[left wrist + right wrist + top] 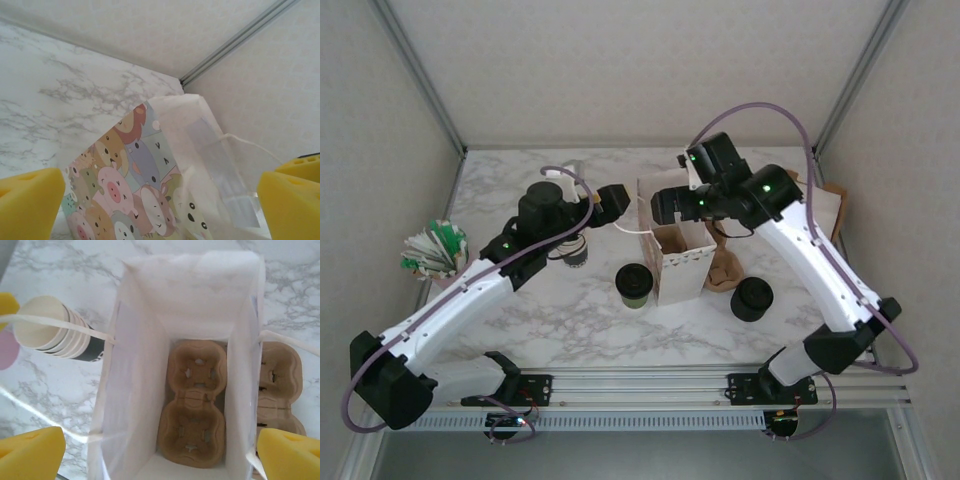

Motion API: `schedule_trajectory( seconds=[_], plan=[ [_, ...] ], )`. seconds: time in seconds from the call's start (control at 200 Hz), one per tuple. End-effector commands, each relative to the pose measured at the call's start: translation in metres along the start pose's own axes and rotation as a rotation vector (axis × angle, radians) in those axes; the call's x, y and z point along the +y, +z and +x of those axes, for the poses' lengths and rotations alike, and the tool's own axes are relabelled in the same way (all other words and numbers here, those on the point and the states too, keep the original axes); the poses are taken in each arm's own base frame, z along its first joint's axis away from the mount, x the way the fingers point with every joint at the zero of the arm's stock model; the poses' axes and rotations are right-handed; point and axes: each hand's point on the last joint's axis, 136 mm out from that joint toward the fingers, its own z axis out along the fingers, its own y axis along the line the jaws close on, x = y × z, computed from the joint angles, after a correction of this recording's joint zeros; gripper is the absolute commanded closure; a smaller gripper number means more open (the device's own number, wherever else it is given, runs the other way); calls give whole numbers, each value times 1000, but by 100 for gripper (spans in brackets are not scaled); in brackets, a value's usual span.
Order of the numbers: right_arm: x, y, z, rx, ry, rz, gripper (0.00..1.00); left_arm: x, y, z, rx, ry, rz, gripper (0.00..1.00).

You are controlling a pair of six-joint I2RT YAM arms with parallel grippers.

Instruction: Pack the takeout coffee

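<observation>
Your takeout coffee (633,285) stands lidded on the tabletop (550,320), beside the paper bag (682,262) at its 8 o'clock. Your right end effector (161,440) hangs spread above the bag's open mouth; your left end effector (161,200), also spread, faces its 10 o'clock side.

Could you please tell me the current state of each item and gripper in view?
paper bag: upright, mouth open.
cup carrier: flat on the bag's bottom, both wells empty.
takeout coffee: upright, lid on, outside the bag.
stack of cups: nested, no lids.
left gripper: open.
right gripper: open, above the bag's mouth.
</observation>
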Motion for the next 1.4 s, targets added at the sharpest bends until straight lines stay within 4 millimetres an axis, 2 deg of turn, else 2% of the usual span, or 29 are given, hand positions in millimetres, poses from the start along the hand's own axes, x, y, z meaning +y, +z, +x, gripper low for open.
schedule_trajectory(
  seconds=[0.0,0.17,0.34,0.616,0.741,0.831,0.986,1.292,1.392],
  plan=[
    [1,-23,0,-63,-14,-38,1,-23,-21,-20,-50,29,50,0],
    [0,-46,18,-103,-20,-92,1,-32,-48,-35,-112,60,62,0],
    [-10,-58,50,-123,-14,-121,1,-19,-74,-38,-189,85,28,0],
    [-37,-48,118,-103,33,-104,3,9,-95,-19,-237,38,2,0],
    [-48,-39,142,-93,66,-91,2,19,-93,-9,-228,16,-7,0],
    [-59,-23,155,-70,80,-41,2,24,-89,-3,-216,4,-8,0],
    [-74,2,160,-49,86,46,2,26,-87,1,-208,-3,-5,0],
    [-82,32,137,-99,134,121,4,26,-84,6,-187,-7,2,0],
    [-90,36,131,-106,142,172,5,27,-82,9,-177,-8,2,0]
  ],
)
